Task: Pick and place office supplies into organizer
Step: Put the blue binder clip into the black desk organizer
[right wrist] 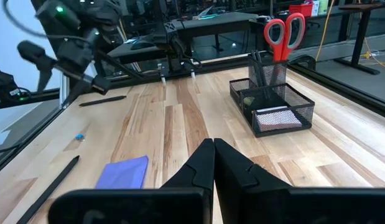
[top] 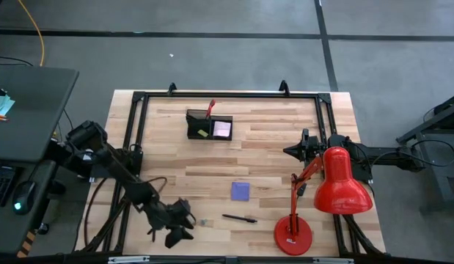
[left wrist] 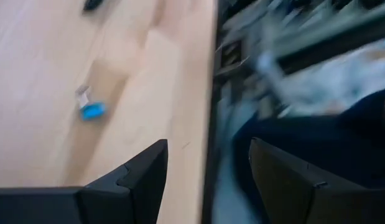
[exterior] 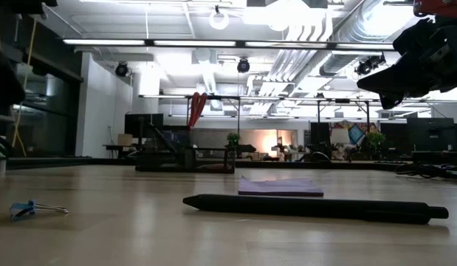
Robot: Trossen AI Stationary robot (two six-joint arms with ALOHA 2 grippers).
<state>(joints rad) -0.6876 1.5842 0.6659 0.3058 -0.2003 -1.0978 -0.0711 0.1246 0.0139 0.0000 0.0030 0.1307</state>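
The black mesh organizer (top: pixel 210 126) stands near the table's far edge. It holds red-handled scissors (right wrist: pixel 285 31) upright, a pink pad (top: pixel 222 130) and a yellowish piece (top: pixel 203 133). A purple pad (top: pixel 240 191) and a dark pen (top: pixel 239 218) lie flat on the table, also in the low view as the pad (exterior: pixel 280 186) and pen (exterior: pixel 317 208). A small blue clip (left wrist: pixel 91 111) lies by the near edge. My left gripper (left wrist: pixel 208 168) is open and empty at the near edge, beside the clip (top: pixel 203 222). My right gripper (right wrist: pixel 213 163) is shut and empty at the right side (top: pixel 296 150).
A large red desk lamp (top: pixel 337 183) stands on the table's near right part, its base (top: pixel 293 235) right of the pen. A black metal frame (top: pixel 138 99) runs around the table. Bare wood lies between the organizer and the purple pad.
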